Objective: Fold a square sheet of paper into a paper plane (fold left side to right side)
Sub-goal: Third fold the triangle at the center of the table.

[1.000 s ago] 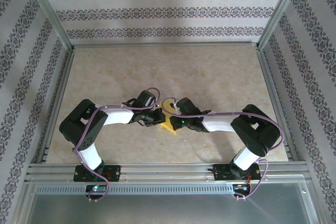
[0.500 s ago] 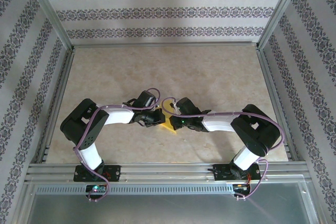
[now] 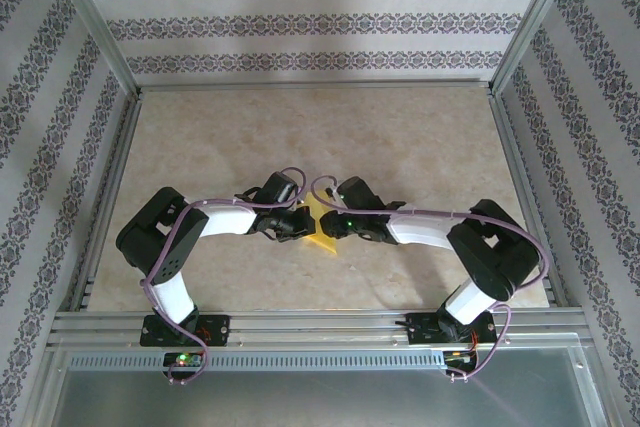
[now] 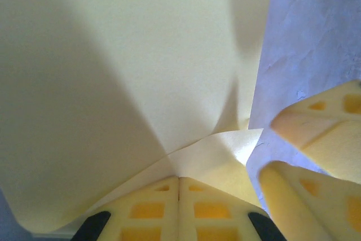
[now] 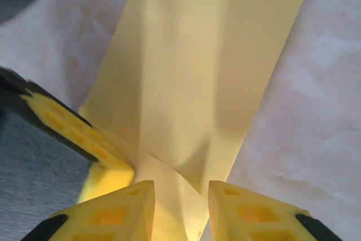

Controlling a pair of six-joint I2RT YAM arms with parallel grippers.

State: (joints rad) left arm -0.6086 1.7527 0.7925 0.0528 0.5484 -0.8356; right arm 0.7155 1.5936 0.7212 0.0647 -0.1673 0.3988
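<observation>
Yellow sheet pinched in the left pincer, mid-table.

The square sheet of paper (image 5: 197,71) lies creased on the pale marbled table (image 5: 316,139), partly lifted at its near corner, between the two arms. Left pincer (image 4: 179,187): pads pressed together, clamped on the sheet's edge, with the paper fanning up and away from the seam. Right pincer (image 5: 180,193): pads apart, the sheet's pointed near corner lying in the gap between them, just beside the left pincer's yellow finger.

Fixed camera high above and behind, looking down on the table (image 3: 400,137), two wrist cameras very close, all sharing the yellow paper (image 3: 323,239)
</observation>
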